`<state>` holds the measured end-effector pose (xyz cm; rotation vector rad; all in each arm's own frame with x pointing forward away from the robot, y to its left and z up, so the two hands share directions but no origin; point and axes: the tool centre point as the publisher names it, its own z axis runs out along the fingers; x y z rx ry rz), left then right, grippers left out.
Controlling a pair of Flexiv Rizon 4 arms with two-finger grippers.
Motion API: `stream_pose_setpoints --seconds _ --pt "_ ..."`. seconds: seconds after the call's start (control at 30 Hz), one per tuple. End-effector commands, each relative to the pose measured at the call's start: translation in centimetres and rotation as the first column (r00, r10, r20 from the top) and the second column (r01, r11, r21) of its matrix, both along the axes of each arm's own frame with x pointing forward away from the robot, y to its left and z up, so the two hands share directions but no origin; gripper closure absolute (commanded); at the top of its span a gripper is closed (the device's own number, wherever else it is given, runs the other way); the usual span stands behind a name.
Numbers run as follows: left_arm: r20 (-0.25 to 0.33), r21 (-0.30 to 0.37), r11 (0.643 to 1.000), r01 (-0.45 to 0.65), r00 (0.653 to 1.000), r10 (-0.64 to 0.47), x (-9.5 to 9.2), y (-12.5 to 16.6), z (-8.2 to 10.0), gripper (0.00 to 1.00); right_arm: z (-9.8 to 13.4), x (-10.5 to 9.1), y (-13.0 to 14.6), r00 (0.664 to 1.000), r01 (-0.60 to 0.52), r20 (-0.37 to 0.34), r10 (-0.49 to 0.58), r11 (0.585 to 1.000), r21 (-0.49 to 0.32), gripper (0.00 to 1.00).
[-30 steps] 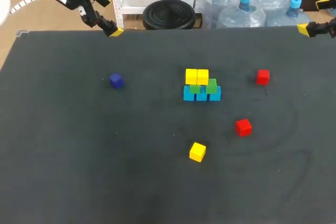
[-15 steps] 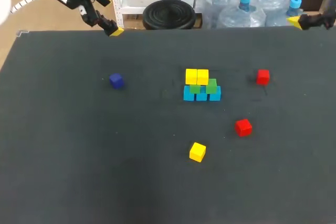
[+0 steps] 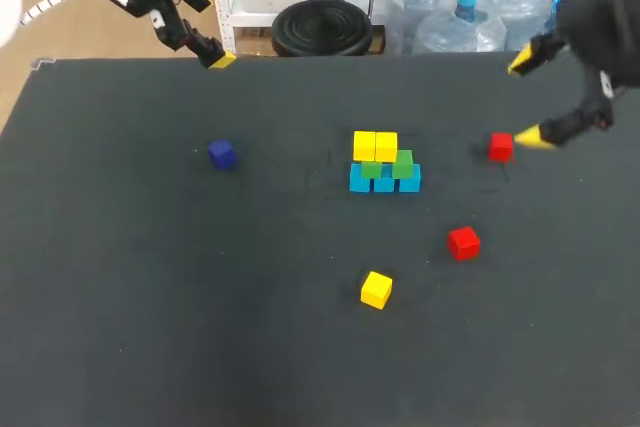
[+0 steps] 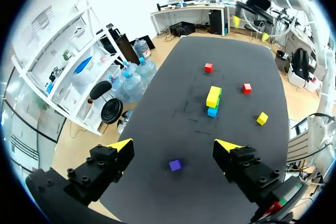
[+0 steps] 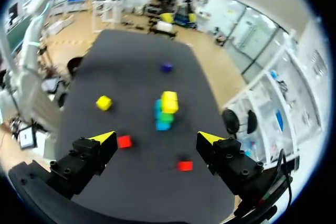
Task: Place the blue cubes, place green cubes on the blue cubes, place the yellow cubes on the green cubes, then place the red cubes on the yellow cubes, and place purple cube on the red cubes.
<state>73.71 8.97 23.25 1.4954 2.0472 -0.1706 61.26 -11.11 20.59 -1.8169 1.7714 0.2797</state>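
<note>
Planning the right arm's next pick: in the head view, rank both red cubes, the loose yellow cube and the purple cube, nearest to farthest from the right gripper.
1. back red cube, just beside the right gripper
2. front red cube, right of centre
3. loose yellow cube, centre, nearer the front
4. purple cube, far left

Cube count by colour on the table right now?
Blue cubes: 3
Green cubes: 2
Yellow cubes: 3
Red cubes: 2
Purple cube: 1
Total: 11
</note>
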Motion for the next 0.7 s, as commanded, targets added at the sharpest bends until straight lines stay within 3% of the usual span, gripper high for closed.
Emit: stream_pose_setpoints --seconds 0.03,0.27,0.47,0.7 --pt "0.0 -0.001 1.0 0.003 1.0 -0.003 0.1 0.1 0.0 0.0 0.5 -2.7 -0.4 0.974 -0.225 -0.074 0.216 0.961 -0.16 0.0" --pt "0.0 -0.001 1.0 0.003 1.0 -0.003 0.1 0.1 0.0 0.0 -0.2 -3.6 3.2 0.935 -0.353 -0.072 0.347 0.93 -0.105 0.0" --pt "0.0 -0.001 1.0 0.003 1.0 -0.003 0.1 0.1 0.0 0.0 -1.5 -3.3 5.9 0.881 -0.473 -0.062 0.468 0.873 -0.12 0.0" --pt "0.0 -0.001 1.0 0.003 1.0 -0.003 0.1 0.1 0.0 0.0 -5.6 -3.2 7.4 0.759 -0.617 -0.054 0.649 0.691 -0.377 0.0"
